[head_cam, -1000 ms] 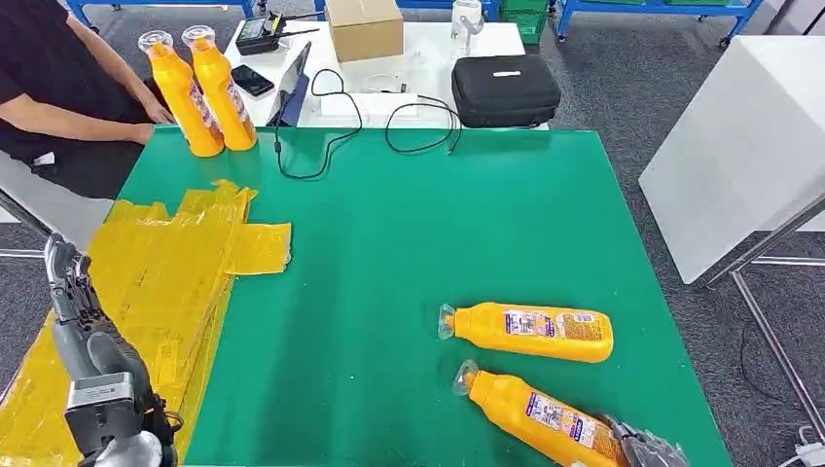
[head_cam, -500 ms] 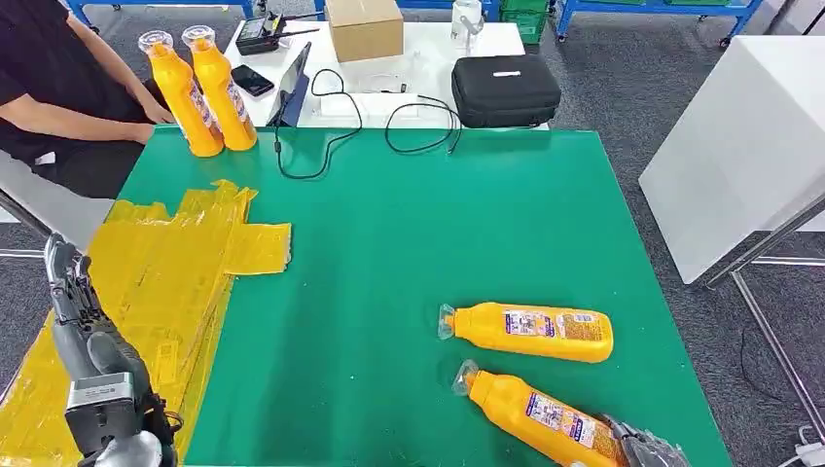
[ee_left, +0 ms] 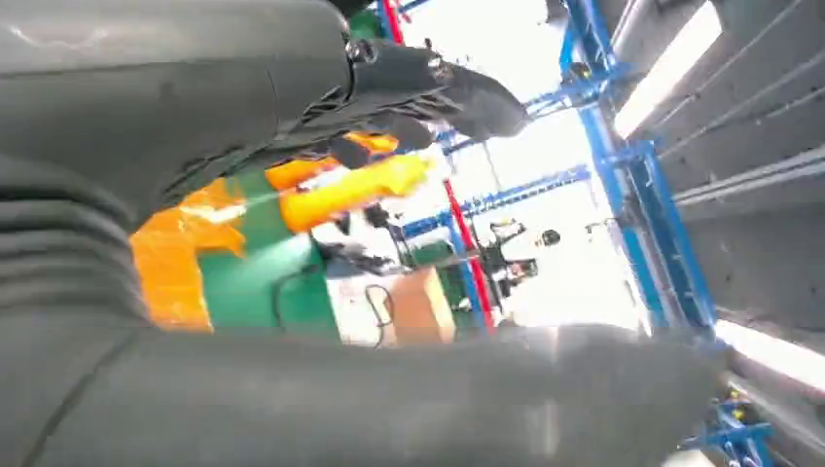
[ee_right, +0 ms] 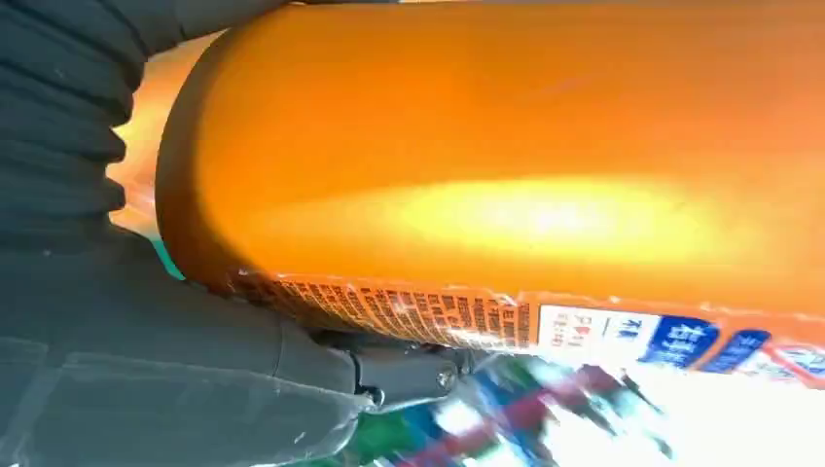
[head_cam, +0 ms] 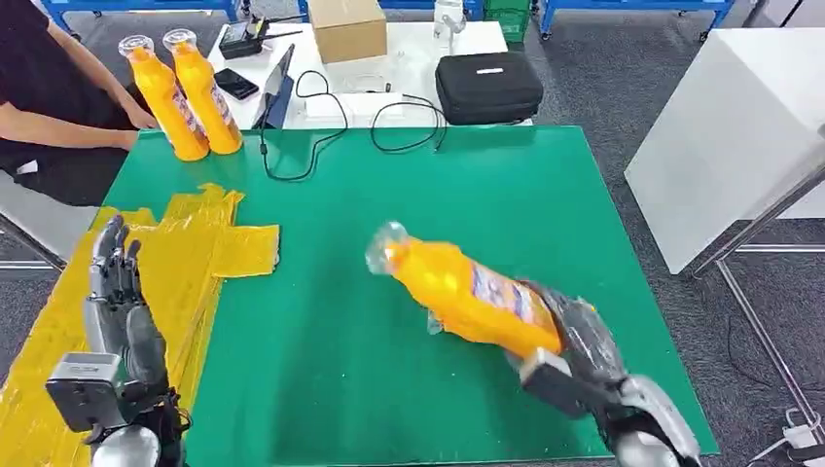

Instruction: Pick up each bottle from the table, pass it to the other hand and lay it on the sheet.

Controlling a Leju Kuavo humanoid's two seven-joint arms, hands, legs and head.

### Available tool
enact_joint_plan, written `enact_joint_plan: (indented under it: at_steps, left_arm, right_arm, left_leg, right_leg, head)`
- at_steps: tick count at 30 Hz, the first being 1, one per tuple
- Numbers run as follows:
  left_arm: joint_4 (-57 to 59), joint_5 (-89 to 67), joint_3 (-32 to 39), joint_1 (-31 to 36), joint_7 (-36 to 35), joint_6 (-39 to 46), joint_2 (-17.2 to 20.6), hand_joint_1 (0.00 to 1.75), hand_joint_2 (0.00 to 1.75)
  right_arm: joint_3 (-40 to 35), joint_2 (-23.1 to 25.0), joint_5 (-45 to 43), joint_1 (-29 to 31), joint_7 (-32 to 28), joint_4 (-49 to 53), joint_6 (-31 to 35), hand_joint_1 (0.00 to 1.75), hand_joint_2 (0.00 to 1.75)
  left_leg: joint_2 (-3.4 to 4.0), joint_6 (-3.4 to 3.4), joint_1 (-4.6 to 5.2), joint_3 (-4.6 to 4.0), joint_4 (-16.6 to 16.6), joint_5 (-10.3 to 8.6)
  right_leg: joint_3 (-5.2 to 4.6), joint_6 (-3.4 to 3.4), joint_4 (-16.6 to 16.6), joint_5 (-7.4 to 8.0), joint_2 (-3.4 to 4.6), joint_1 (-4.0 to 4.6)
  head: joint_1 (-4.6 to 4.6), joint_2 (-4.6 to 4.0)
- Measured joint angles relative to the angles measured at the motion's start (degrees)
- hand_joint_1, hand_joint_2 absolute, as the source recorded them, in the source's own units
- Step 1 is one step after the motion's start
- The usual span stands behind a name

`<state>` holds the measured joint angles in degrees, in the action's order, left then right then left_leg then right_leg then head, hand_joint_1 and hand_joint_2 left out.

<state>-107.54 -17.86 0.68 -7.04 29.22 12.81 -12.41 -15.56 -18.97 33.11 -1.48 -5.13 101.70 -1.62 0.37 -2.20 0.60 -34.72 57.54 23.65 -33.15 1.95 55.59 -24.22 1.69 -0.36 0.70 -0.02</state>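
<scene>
Above the green table (head_cam: 350, 389), the right robot hand (head_cam: 584, 341) grips a labelled orange bottle (head_cam: 467, 297).

Even, bright overhead light fills the head view; the green tabletop (head_cam: 506, 195) shows only soft, faint shadows and no harsh glare. The raised bottle (head_cam: 467, 292) is smeared by motion blur, its clear cap end hazy. In the left wrist view, ceiling strip lights (ee_left: 671, 58) blow out to white, and the background is soft. In the right wrist view the bottle (ee_right: 506, 175) carries a broad, warm highlight along its side, and the background beneath it is a blurred, overexposed wash.
</scene>
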Motion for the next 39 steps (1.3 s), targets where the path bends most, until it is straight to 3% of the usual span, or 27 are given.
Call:
enact_joint_plan:
  at_steps: [2,5,21,39]
  left_arm:
    - [-0.3,0.0,0.0,-0.1,-0.2,0.0,-0.1,0.00,1.75]
    - [-0.8,0.0,0.0,-0.2,-0.2,0.0,-0.2,0.00,1.75]
    - [-1.6,0.7,0.2,-1.4,0.1,-0.3,-0.2,0.00,1.75]
    - [-1.7,0.7,0.4,-1.7,0.2,-0.3,-0.2,0.00,1.75]
  right_arm:
    - [0.0,2.1,0.3,2.7,-0.6,-0.2,-0.3,1.75,1.75]
    - [0.0,4.0,0.4,4.1,-1.3,-0.6,-0.4,1.75,1.75]
    - [-0.1,7.5,2.0,4.9,-2.0,-1.3,-1.0,1.75,1.75]
    - [-0.2,8.2,2.0,4.9,-2.0,-1.4,-1.0,1.75,1.75]
  left_leg:
    - [-0.92,0.09,-0.10,-0.11,0.0,-0.08]
    - [-1.43,0.07,-0.12,-0.61,0.0,-0.35]
    - [-1.56,0.04,-0.06,-0.84,0.0,-0.33]
    - [-1.56,0.04,-0.06,-0.85,0.0,-0.33]
  right_leg:
    - [0.16,-0.08,0.0,-0.12,-0.92,0.13]
    - [0.53,-0.07,0.1,-0.07,-1.41,0.15]
    - [0.34,-0.06,0.0,-0.07,-1.58,0.11]
    - [0.33,-0.06,0.0,-0.07,-1.58,0.11]
  head:
    - [-0.09,0.00]
    - [0.02,0.00]
    - [-0.04,0.00]
    - [-0.02,0.00]
